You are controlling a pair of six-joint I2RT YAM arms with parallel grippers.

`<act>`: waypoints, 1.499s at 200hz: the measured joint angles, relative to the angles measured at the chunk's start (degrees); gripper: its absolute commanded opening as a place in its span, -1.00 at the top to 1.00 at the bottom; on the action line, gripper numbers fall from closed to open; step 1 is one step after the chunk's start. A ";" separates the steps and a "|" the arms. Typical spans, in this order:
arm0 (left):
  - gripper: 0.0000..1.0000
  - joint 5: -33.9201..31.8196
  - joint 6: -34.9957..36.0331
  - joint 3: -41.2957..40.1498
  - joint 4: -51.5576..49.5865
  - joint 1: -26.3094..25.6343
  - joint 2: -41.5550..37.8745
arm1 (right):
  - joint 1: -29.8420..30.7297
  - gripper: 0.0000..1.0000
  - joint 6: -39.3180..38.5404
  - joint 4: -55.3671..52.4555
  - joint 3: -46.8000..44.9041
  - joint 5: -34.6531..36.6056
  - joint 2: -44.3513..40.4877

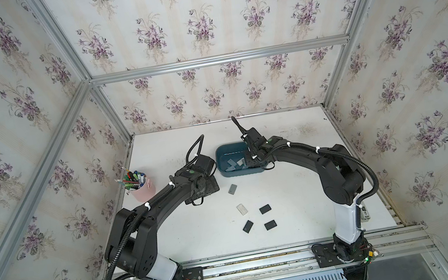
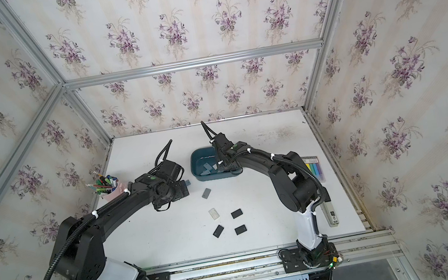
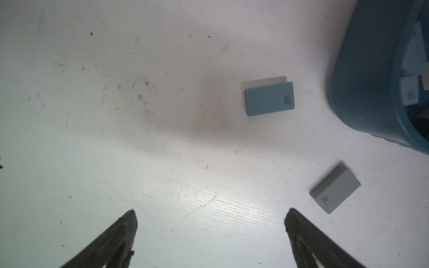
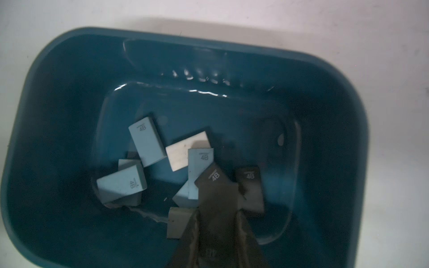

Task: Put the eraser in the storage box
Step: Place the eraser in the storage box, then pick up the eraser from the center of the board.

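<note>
Our right claw (image 4: 218,215) pinched the dark eraser (image 4: 213,181) above the storage box (image 4: 58,104), ready to drop it among other erasers (image 4: 148,141). Our left claw (image 3: 211,215) hung wide apart over the surface (image 3: 116,139).

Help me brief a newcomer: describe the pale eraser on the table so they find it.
Find the teal storage box on the white table. Toward the near edge lies the pale eraser, the only whitish block, beside three black erasers.
</note>
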 measured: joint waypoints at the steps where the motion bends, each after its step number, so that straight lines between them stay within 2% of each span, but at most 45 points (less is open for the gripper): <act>1: -0.99 0.00 0.00 0.00 -0.02 0.00 0.02 | 0.00 0.28 0.00 0.00 0.02 0.00 0.04; 29: -0.99 0.02 0.00 0.20 0.07 -0.02 0.76 | -0.24 -0.04 -0.20 -0.02 0.94 -1.07 1.51; 71: -0.99 0.04 0.02 0.83 0.15 0.11 1.70 | -0.39 -0.33 -0.22 -0.26 0.94 -1.27 1.46; 102: -0.99 0.07 0.04 2.03 0.20 0.42 3.02 | -0.37 -0.35 -0.13 0.37 -0.63 -1.51 -1.55; 169: -0.99 1.60 3.78 12.66 0.68 0.90 13.75 | -0.37 -0.38 1.18 5.55 -9.77 -1.40 -20.87; 205: -0.99 3.04 4.72 14.27 1.29 1.11 16.83 | -0.37 -0.40 1.40 7.50 -15.37 -1.11 -30.12; 266: -0.98 3.23 3.98 19.28 0.44 1.36 22.38 | -0.37 -0.41 1.64 8.31 -17.94 -1.97 -35.67; 300: -0.79 3.23 2.84 22.32 -0.94 1.92 26.03 | -0.22 -0.42 1.77 8.74 -19.23 -2.58 -37.55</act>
